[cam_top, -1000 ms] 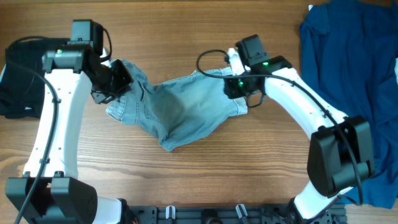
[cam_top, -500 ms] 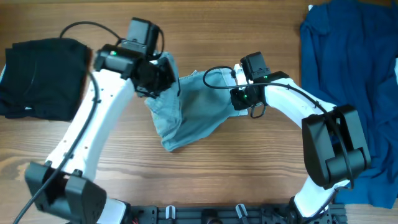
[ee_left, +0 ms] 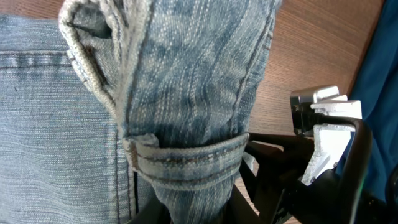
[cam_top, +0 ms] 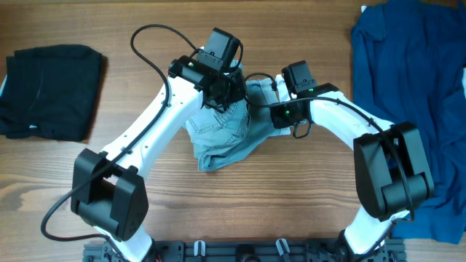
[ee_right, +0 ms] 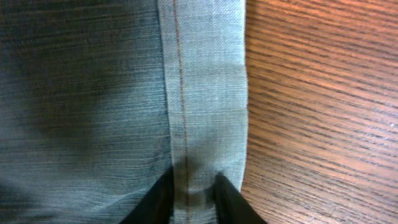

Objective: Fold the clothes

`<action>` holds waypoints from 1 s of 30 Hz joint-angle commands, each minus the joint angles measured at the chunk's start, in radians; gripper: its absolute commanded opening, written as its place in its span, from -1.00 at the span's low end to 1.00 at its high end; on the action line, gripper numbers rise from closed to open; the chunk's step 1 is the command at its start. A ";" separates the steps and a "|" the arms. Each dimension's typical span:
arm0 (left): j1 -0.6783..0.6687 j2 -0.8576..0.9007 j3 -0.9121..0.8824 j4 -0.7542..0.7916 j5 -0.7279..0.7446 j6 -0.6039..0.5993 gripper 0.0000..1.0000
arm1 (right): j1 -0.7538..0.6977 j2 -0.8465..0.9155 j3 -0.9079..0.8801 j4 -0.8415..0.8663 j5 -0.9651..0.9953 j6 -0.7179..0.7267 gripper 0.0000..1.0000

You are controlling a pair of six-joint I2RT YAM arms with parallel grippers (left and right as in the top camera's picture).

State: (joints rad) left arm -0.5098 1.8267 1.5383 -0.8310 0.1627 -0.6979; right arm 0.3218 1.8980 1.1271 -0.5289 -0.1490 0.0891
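Note:
The pale light-blue denim shorts (cam_top: pixel 222 138) lie bunched at the table's middle, one side lifted over the other. My left gripper (cam_top: pixel 222 93) is shut on a fold of the shorts (ee_left: pixel 186 93), carried over beside the right gripper. Its jaws (ee_left: pixel 198 211) pinch a hemmed band of denim. My right gripper (cam_top: pixel 279 113) is part open over the shorts' right edge. Its jaws (ee_right: pixel 189 190) stand apart over a stitched hem (ee_right: pixel 199 93), not yet clamping it.
A black folded garment (cam_top: pixel 47 91) lies at the far left. A big dark-blue garment (cam_top: pixel 411 94) covers the right side and shows in the left wrist view (ee_left: pixel 382 93). Bare wood lies along the front edge.
My left gripper has swept from the far left to the right, pulling its side of the shorts over toward the right gripper. The right gripper has come down to its edge, not yet holding it.

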 commanded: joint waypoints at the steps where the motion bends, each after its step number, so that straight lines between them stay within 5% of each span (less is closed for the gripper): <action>1: -0.012 0.010 0.025 0.027 0.027 -0.018 -0.38 | 0.005 0.041 -0.026 -0.010 0.008 0.027 -0.60; 2: -0.012 0.010 0.025 0.032 0.027 -0.018 0.01 | 0.004 0.039 -0.013 -0.016 0.009 0.035 -0.60; 4: -0.011 0.010 0.025 0.026 0.027 -0.002 0.35 | -0.013 0.010 0.043 -0.056 0.051 0.085 -0.58; 9: 0.072 0.010 0.025 0.012 -0.075 0.070 0.47 | -0.146 -0.193 0.231 -0.186 0.077 0.111 -0.14; 12: 0.168 0.010 0.025 -0.005 -0.144 0.069 0.50 | -0.148 -0.263 0.237 -0.273 -0.200 -0.040 0.00; 17: 0.205 0.012 0.012 -0.139 -0.131 0.062 0.56 | -0.091 -0.231 0.152 -0.336 -0.350 -0.034 0.20; 22: 0.204 0.014 -0.011 -0.136 -0.130 0.061 0.60 | -0.030 -0.123 0.080 -0.278 -0.163 0.061 0.19; 26: 0.204 0.014 -0.016 -0.154 -0.130 0.062 0.63 | -0.040 0.015 0.062 -0.324 0.182 0.347 -0.07; 30: 0.204 0.014 -0.016 -0.112 -0.130 0.062 0.63 | -0.045 0.011 0.067 -0.344 0.164 0.377 -0.11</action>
State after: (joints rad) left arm -0.3054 1.8290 1.5337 -0.9722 0.0460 -0.6445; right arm 0.2913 1.8835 1.2095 -0.8757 -0.1299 0.4122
